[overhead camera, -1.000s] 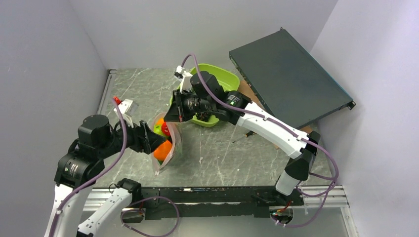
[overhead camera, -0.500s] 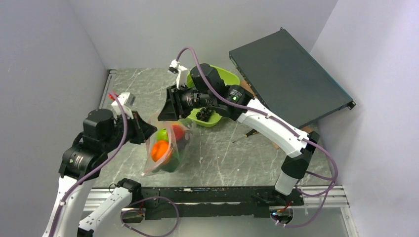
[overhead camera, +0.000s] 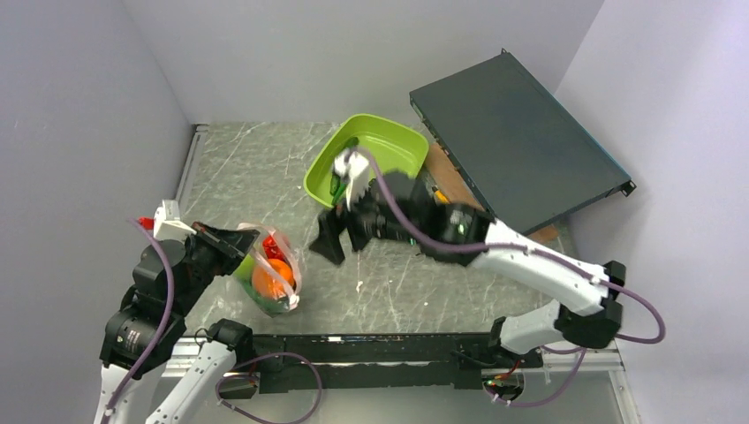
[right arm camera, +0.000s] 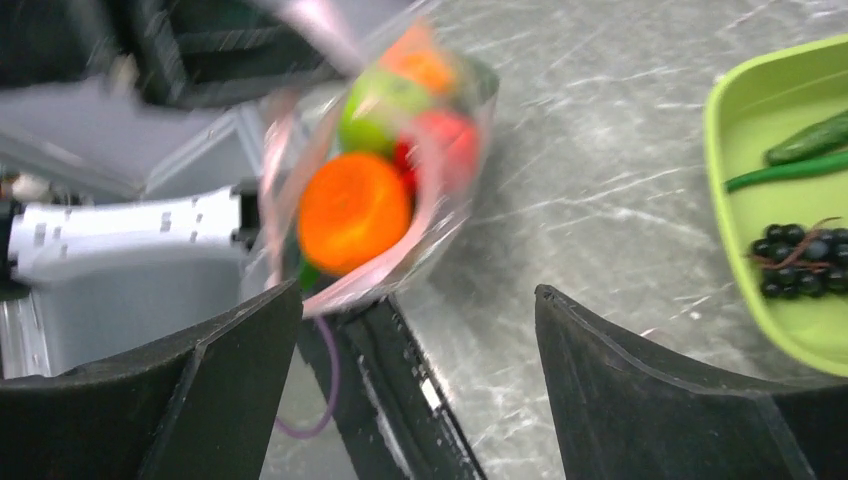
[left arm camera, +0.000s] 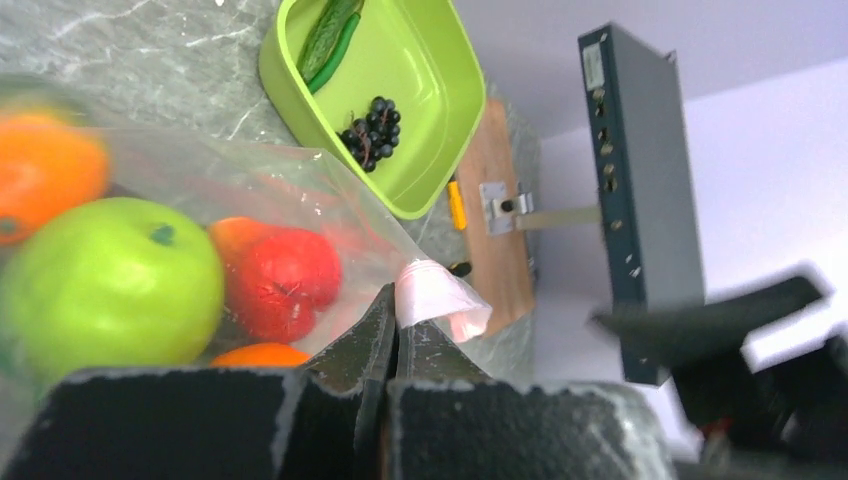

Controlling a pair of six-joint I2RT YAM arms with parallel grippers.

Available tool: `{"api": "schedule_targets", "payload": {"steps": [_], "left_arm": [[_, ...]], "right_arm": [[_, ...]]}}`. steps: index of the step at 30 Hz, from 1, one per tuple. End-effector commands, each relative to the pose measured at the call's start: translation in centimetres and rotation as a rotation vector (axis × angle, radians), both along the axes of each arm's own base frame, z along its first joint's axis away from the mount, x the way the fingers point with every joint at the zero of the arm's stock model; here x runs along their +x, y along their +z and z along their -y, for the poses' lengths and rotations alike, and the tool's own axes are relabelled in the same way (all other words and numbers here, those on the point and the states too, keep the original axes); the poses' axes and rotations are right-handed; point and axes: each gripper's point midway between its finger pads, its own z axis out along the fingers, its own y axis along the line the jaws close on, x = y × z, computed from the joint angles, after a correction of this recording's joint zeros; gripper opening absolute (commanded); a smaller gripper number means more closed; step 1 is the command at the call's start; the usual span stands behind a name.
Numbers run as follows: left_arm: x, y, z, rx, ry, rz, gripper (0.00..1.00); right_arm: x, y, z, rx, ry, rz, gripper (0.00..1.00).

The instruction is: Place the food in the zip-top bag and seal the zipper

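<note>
**Top view.** Shows the left gripper (overhead camera: 250, 240) at near left, clamped on the mouth edge of the bag (overhead camera: 281, 287). Shows an orange (overhead camera: 265, 281) and a red pepper (overhead camera: 274, 249) inside the bag, its bottom perhaps resting on the table (overhead camera: 397, 283). Places the right gripper (overhead camera: 329, 240) just right of the bag and apart from it. Places the green tray (overhead camera: 402, 146) at far centre, beside a dark box (overhead camera: 521, 141).

**Left wrist view.** Shows both jaws pressed together on the pink strip (left arm camera: 435, 295) at one end of the bag's mouth. Shows a green apple (left arm camera: 110, 285) behind the clear film, next to the pepper and orange. Farther off, shows grapes (left arm camera: 372, 125) and long green pods (left arm camera: 330, 35) lying in the tray.

**Right wrist view.** Blurred around the bag. Shows the right fingers (right arm camera: 230, 380) spread wide with nothing between them. Places the filled bag beyond them, and the tray with grapes and pods at right.
</note>
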Motion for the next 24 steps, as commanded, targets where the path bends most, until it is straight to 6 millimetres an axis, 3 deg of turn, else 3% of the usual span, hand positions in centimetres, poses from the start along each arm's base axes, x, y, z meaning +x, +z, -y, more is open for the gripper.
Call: {"api": "schedule_targets", "payload": {"steps": [1,4,7,12,13,15,19,24], "left_arm": [[1.0,3.6,-0.3,-0.302,0.123,0.088,0.0],[1.4,3.8,-0.4,-0.396,0.15,0.102,0.0],[1.7,3.8,-0.7,-0.43,0.18,0.105,0.0],[1.9,3.4,-0.9,-0.459,0.204,0.099,0.0],[1.9,3.2,-0.9,-0.468,0.206,0.096,0.0],[2.0,3.0,-0.8,-0.497,0.207,0.092,0.0],[2.3,2.5,-0.2,-0.552,0.188,0.083,0.0],[2.4,1.9,0.1,-0.573,0.181,0.072,0.0]], "right_arm": [[-4.8,0.7,-0.5,0.128,0.007,0.146,0.88],[-7.5,-0.6,-1.1,0.225,0.005,0.112,0.88],[-8.8,-1.0,-1.8,0.282,-0.025,0.094,0.88],[-6.0,-2.7,-1.7,0.263,-0.25,0.1,0.85],[-5.7,-2.6,-1.8,0.27,-0.277,0.093,0.82],[-5.4,-1.8,-2.3,0.312,-0.292,0.099,0.65],[-4.8,-3.3,-3.2,0.315,-0.331,0.103,0.39],[-5.0,-4.8,-4.9,0.291,-0.306,0.087,0.37]]}}
